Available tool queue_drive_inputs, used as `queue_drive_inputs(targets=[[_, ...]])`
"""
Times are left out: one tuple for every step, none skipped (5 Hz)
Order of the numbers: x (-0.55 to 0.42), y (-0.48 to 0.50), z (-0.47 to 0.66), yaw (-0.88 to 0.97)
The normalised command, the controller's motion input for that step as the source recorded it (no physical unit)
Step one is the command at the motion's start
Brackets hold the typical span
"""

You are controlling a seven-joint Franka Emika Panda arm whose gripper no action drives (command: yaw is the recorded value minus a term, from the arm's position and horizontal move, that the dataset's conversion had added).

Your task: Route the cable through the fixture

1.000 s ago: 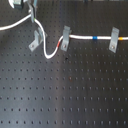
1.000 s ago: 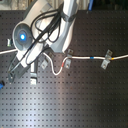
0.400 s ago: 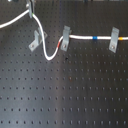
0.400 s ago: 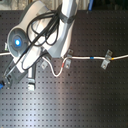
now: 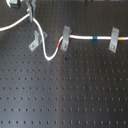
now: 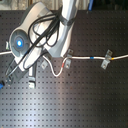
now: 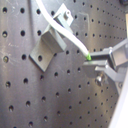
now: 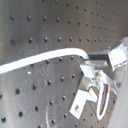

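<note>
The white cable [image 5: 47, 54] comes in from the first exterior view's left, rises to my gripper [image 5: 31, 15], then drops past the fixture [image 5: 36, 41], loops low and climbs into the middle clip. Its red mark [image 5: 62, 45] is at that clip and its blue band [image 5: 95, 37] lies further right. My gripper is shut on the cable just above and behind the fixture. In the first wrist view the cable [image 7: 62, 30] crosses the top of the fixture [image 7: 47, 45] to my gripper [image 7: 94, 62]. I cannot tell whether it sits in the slot. The second wrist view shows the cable [image 8: 45, 59], my gripper [image 8: 92, 67] and the fixture [image 8: 82, 102].
Two slim grey clips, the middle clip [image 5: 65, 36] and the right clip [image 5: 114, 40], carry the cable toward the first exterior view's right. The black perforated board [image 5: 65, 95] lies under everything. In the second exterior view the arm [image 6: 50, 35] covers the board's left part above the fixture [image 6: 44, 64].
The arm has shifted slightly toward the second exterior view's left and down, still holding the cable. The loop and the clips look the same.
</note>
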Motion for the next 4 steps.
queue_drive_inputs(targets=[[0.092,0.035,0.19,0.43],[-0.092,-0.060,0.43,0.16],[-0.147,-0.086,0.37,0.02],[-0.123,-0.069,0.31,0.02]])
